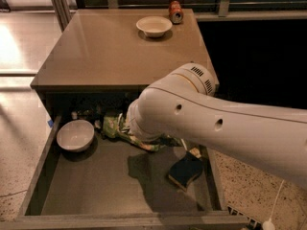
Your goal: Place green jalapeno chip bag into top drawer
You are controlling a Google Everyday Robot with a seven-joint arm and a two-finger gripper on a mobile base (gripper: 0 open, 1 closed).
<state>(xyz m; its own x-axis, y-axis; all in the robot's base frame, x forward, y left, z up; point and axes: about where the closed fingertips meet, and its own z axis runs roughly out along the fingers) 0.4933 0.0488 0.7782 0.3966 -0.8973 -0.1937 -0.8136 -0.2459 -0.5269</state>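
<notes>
Plainly, the top drawer (43, 186) stands pulled out beneath the tabletop (105, 56), its flat grey bottom and low side walls in view. Four things can be made out inside it. A white bowl (75, 135) sits upright in the back left corner, near the left wall. To the right of the bowl, at the back of the drawer, lies the green jalapeno chip bag (112, 126), crumpled green foil with pale patches. Only its left end shows, because the robot's thick white arm (201, 123) covers the rest. A thin strip of green (152, 146) peeks out under the arm's lower edge, and I cannot tell whether it belongs to the same bag. Further forward on the right, a dark blue sponge with a yellow edge (186, 170) lies flat on the drawer bottom, near the right wall. Some small dark things (88, 114) sit in the shadow along the back, too dim to name.

The arm reaches in from the right, and the gripper (128, 123) is at its far end, low in the back of the drawer, right against the visible end of the bag. The jaws are hidden behind the wrist; they are shut, but I cannot tell whether they are pinching anything.

On the tabletop, a second shallow white bowl (154, 26) stands near the back edge. A reddish can (176, 12) stands upright just beside it on the right.
</notes>
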